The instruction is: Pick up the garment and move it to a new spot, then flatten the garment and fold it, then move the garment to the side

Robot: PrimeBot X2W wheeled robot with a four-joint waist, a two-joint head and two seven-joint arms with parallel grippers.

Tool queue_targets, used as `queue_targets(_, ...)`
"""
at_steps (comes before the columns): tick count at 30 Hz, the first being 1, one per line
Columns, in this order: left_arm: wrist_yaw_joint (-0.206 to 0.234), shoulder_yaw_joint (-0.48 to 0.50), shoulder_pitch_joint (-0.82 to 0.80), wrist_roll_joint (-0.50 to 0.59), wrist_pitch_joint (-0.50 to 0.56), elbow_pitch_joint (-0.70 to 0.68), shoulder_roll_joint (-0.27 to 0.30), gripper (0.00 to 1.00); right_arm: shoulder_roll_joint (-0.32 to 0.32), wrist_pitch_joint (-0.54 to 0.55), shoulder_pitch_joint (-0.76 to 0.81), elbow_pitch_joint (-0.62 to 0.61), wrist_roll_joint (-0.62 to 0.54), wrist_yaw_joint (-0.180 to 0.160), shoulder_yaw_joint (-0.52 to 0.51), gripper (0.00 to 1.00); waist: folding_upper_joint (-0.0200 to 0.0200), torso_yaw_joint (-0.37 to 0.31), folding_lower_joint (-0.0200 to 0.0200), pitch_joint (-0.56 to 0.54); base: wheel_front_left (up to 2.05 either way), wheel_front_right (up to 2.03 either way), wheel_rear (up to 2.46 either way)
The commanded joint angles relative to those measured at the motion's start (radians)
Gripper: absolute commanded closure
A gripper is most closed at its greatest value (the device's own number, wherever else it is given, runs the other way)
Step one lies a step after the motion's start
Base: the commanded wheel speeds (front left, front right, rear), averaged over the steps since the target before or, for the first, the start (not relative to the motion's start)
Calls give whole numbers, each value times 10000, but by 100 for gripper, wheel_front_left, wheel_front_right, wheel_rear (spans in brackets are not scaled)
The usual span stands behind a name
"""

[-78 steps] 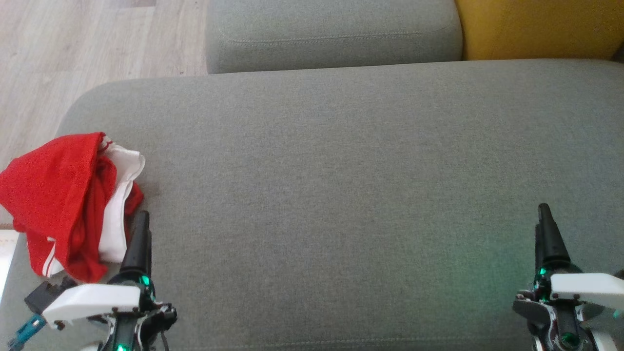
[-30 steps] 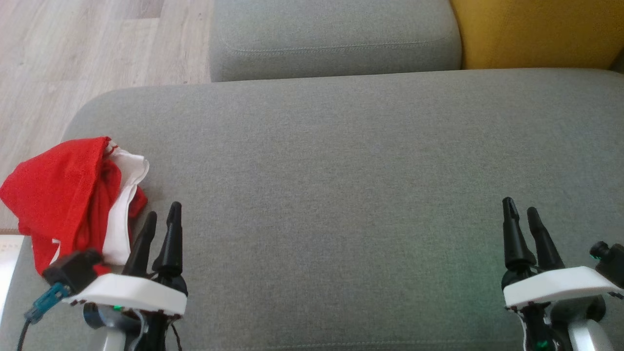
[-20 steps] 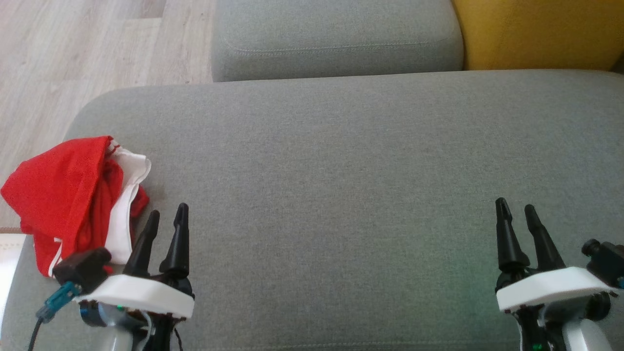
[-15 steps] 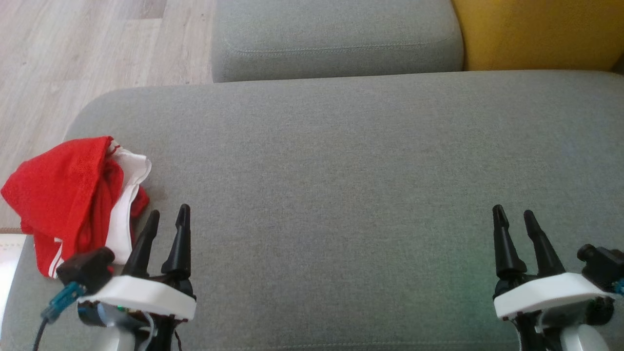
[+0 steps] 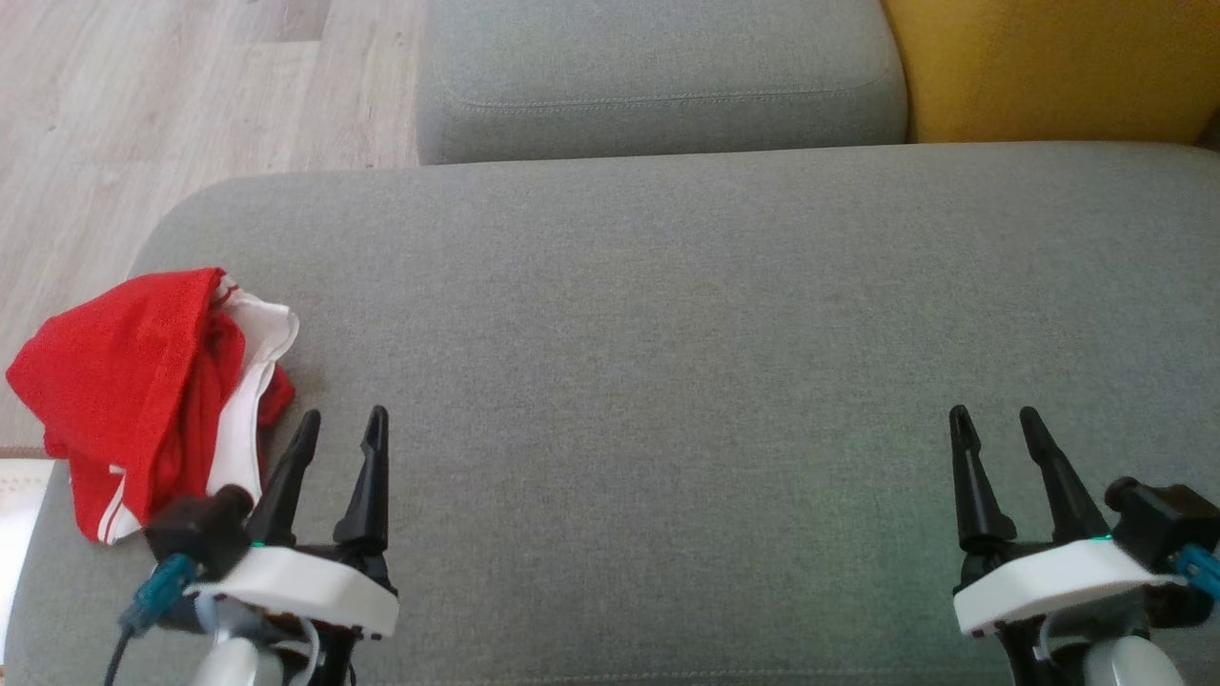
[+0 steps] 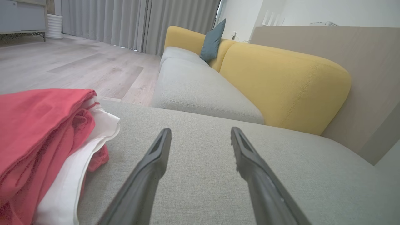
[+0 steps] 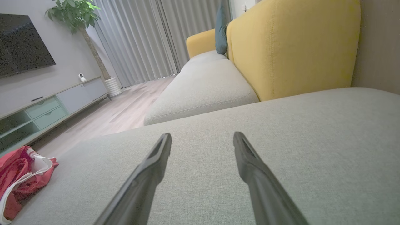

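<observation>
The grey sofa cushion is the broad, soft surface everything rests on, with a yellow backrest behind it and wood floor off its left end. The garment lies bunched at that left end, red with a white layer folded into it, and part of it appears to hang past the edge.

It looks light, limp and thin. It should sag from any one point and drag the rest along rather than lift as a piece. The raised red fold on top seems the best hold. A pinch there would likely catch several layers at once, whereas the white hem is tucked between the red layers.

The left jaws stand spread and empty just beside the garment's near right edge, not touching it. The right jaws are equally wide and empty, well apart over bare cushion.

The head view gives the heap's outline and the gap to the left jaws. The left wrist view shows its height and stacked layers from the side. The right wrist view adds a TV and plant.
</observation>
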Motion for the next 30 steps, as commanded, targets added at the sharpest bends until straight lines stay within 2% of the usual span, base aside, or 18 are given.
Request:
queue_targets(1,30,227,-253,349,-157,-284,202,0,-73,-162,-208,-464,-386,-6,205,0,0,2,0,-10,0,0,0)
queue_targets(18,133,74,-175,1908,-653,-50,120,0,-36,-391,31,-688,-2158,-7,195,0,0,4,0,-50,0,0,0)
queue_targets(30,205,255,-197,1615,-659,105,6,0,-33,-482,33,-555,-1655,-7,129,0,0,-10,0,6,0,0,0)
